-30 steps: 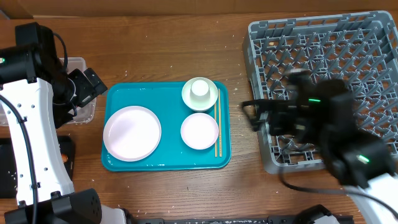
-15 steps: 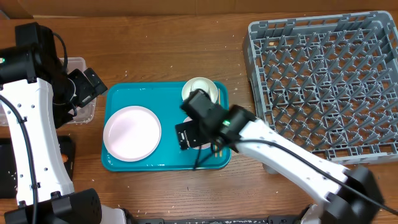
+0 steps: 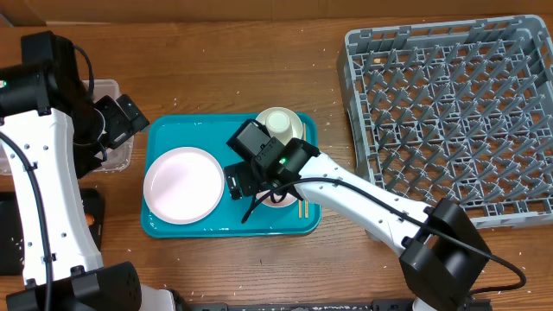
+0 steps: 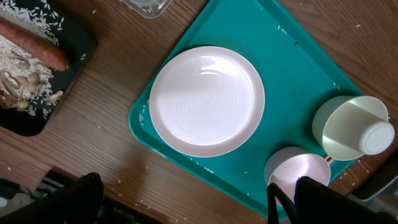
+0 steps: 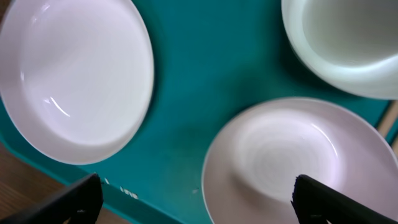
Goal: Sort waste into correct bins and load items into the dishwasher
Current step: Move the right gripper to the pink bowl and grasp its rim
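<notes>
Right tool (image 5: 196, 186) released, fingers wide apart, above the teal tray (image 3: 164, 220) at the middle of the bench's near edge. Small dish (image 5: 292, 162) lies directly beneath, nearer the right finger. Large plate (image 5: 74, 74) lies beside it. One second earlier this tool was at the dish rack (image 3: 449, 112). Left tool (image 4: 197, 186) released.

**Soft, Even Light; Fingers Lost in Blur and Shadow**

All views are lit softly and evenly from above, and only faint shadows are cast. In the right wrist view, the fingers (image 5: 68, 200) of the right gripper (image 5: 198, 200) are rendered as blurred dark shapes. A small glare streak is seen on the large plate (image 5: 74, 81) ahead of one finger, and the smaller dish (image 5: 292, 162) between the fingers is slightly soft. In the left wrist view, the fingers of the left gripper (image 4: 202, 199) are underexposed, while the plate ahead of them is shown sharp, with a mild sheen. The overhead view is rendered sharp throughout.
</notes>
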Controlling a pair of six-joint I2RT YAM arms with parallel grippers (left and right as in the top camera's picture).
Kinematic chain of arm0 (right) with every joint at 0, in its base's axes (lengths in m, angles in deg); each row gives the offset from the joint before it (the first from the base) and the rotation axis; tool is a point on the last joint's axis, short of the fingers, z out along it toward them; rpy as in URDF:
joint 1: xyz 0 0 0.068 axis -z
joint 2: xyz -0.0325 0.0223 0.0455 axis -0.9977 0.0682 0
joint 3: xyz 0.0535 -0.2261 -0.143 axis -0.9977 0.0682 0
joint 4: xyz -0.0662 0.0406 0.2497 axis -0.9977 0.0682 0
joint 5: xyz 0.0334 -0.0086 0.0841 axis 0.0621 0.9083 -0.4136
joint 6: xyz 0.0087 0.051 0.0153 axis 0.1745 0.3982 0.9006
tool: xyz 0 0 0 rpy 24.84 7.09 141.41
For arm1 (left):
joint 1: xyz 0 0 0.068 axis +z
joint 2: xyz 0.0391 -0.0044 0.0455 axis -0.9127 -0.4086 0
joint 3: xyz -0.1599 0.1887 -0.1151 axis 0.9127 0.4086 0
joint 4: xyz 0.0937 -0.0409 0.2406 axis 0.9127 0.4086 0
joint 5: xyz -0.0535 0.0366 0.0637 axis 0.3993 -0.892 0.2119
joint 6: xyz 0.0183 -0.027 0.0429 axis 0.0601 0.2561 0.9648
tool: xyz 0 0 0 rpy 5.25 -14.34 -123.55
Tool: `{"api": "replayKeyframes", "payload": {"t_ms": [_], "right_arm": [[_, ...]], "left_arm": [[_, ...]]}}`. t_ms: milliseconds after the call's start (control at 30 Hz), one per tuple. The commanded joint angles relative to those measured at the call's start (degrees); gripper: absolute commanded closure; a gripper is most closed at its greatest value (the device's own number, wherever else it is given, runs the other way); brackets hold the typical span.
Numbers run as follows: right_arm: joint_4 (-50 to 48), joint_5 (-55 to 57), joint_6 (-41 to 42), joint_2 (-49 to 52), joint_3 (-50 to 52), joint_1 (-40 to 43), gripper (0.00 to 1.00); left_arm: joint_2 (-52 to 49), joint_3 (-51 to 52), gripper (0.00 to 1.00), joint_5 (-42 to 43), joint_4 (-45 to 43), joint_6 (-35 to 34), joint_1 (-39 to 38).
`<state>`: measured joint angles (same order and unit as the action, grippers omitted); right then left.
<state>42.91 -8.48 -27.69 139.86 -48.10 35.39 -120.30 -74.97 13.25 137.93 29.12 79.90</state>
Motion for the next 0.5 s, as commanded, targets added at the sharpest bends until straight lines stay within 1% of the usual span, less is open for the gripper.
{"api": "replayKeyframes", "payload": {"t_ms": [0, 200, 300, 433, 467], "right_arm": [[-2.16, 0.0, 0.85, -0.09, -1.42, -0.42, 0.0], [-3.3, 1.27, 0.83, 0.33, -0.13, -0.42, 0.0], [-3.67, 1.9, 0.9, 0.46, 2.05, -0.42, 0.0], [-3.8, 1.88, 4.9, 0.48, 4.28, -0.42, 0.0], [-3.82, 1.88, 5.38, 0.48, 4.59, -0.42, 0.02]], "left_arm": [[-0.07, 0.28, 0.0, 0.0, -0.11, -0.57, 0.17], [-0.07, 0.28, 0.0, 0.0, -0.11, -0.57, 0.17], [-0.07, 0.28, 0.0, 0.0, -0.09, -0.55, 0.17], [-0.07, 0.28, 0.0, 0.0, -0.11, -0.57, 0.17], [-0.07, 0.28, 0.0, 0.0, -0.11, -0.55, 0.17]]}}
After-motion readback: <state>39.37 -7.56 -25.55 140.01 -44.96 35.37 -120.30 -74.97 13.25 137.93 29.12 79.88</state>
